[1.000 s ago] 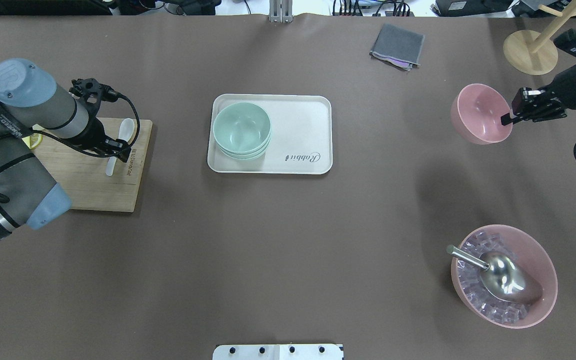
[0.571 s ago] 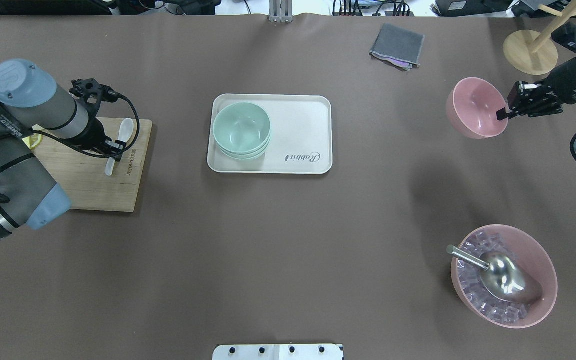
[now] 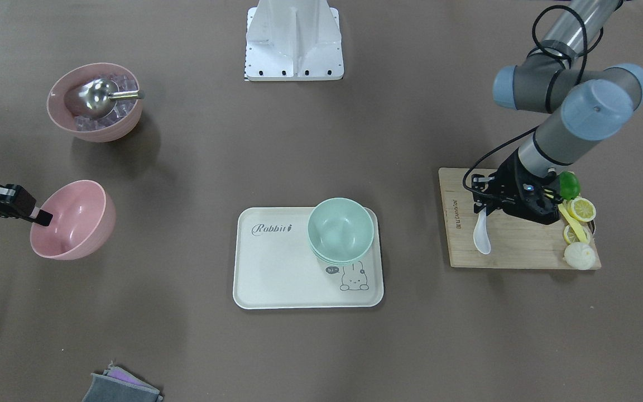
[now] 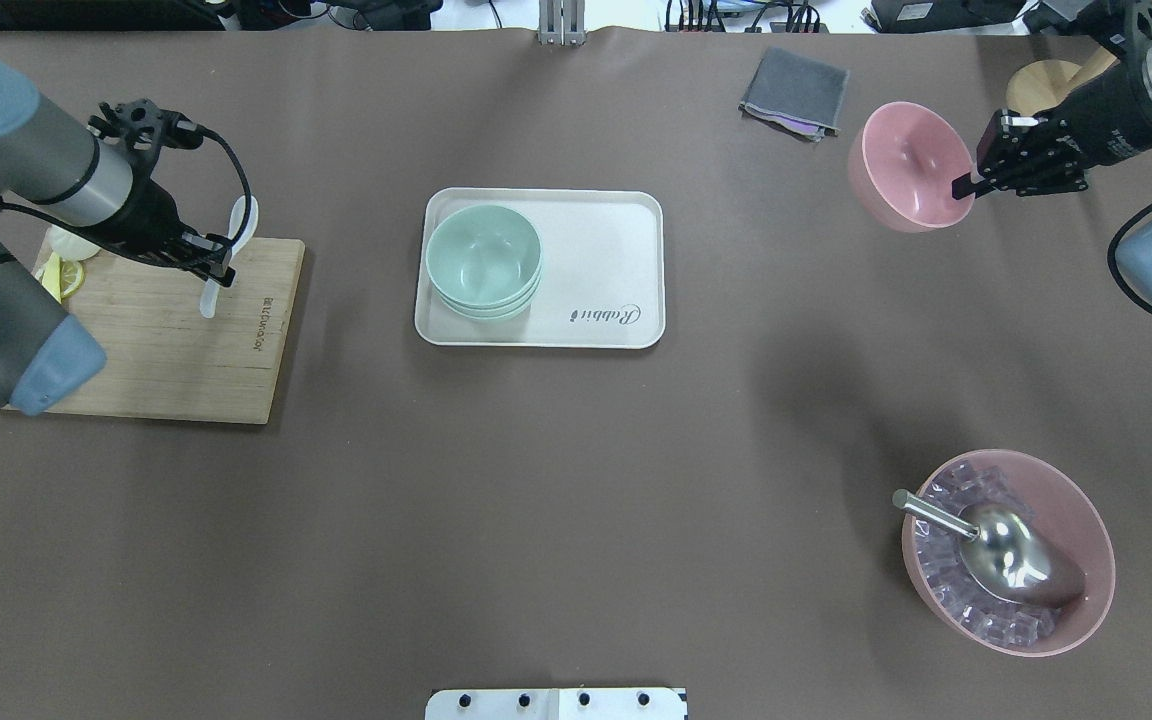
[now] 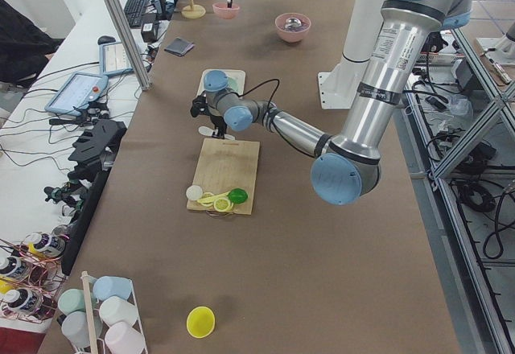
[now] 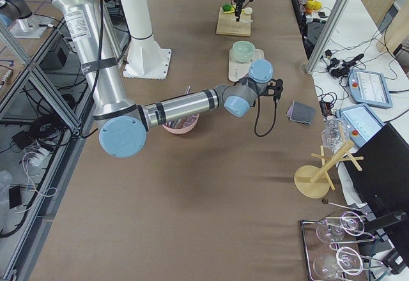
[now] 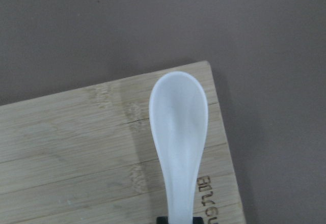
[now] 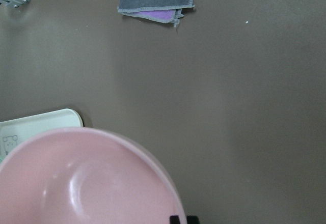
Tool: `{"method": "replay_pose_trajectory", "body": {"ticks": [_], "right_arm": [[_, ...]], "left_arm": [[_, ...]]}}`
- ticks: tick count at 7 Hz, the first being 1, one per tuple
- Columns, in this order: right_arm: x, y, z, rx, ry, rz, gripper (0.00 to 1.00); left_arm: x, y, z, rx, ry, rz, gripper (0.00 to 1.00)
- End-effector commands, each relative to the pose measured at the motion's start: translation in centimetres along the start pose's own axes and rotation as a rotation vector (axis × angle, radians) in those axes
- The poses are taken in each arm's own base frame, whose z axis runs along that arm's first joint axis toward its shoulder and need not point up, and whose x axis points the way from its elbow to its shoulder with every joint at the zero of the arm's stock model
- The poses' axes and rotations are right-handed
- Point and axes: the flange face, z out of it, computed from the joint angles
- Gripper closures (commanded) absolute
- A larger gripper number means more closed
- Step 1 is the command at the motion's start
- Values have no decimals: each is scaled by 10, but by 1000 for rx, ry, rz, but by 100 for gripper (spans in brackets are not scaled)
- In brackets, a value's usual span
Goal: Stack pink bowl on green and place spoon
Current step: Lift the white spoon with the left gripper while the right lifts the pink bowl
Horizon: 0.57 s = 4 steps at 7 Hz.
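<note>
A stack of pale green bowls [image 4: 484,258] sits at the left end of a white tray [image 4: 616,330]; it also shows in the front view [image 3: 340,228]. My right gripper [image 4: 971,185] is shut on the rim of the pink bowl [image 4: 908,165] and holds it in the air at the far right, tilted; the right wrist view shows the bowl [image 8: 86,183] just below the camera. My left gripper [image 4: 211,265] is shut on the handle of a white spoon [image 4: 236,222], held above the far right corner of the wooden cutting board [image 4: 176,350]. The spoon [image 7: 178,127] shows in the middle of the left wrist view.
A large pink bowl [image 4: 1086,520] with ice cubes and a metal scoop [image 4: 1006,550] stands at the near right. A grey cloth [image 4: 796,92] and a wooden stand [image 4: 1036,85] lie at the far right. Lemon slices [image 3: 578,212] lie on the board's end.
My right gripper has raised the pink bowl and carried it farther away and to the left. My left gripper has lifted the spoon off the board and moved it toward the far side.
</note>
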Motion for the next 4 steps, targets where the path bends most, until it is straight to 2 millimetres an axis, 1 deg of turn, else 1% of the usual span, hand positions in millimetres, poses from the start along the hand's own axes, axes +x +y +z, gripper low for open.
{"method": "replay_pose_trajectory", "body": {"ticks": [1, 2, 3, 4], "right_arm": [[-104, 29, 30, -21, -62, 91, 100], [-144, 55, 63, 10, -69, 94, 100], [-187, 84, 97, 53, -90, 126, 100], [-222, 113, 132, 94, -110, 153, 100]], "left_arm": [[-21, -11, -37, 7, 61, -38, 100], [-26, -13, -42, 14, 59, -45, 100], [-31, -12, -40, 12, 54, -51, 100], [-33, -11, -38, 10, 51, -54, 100]]}}
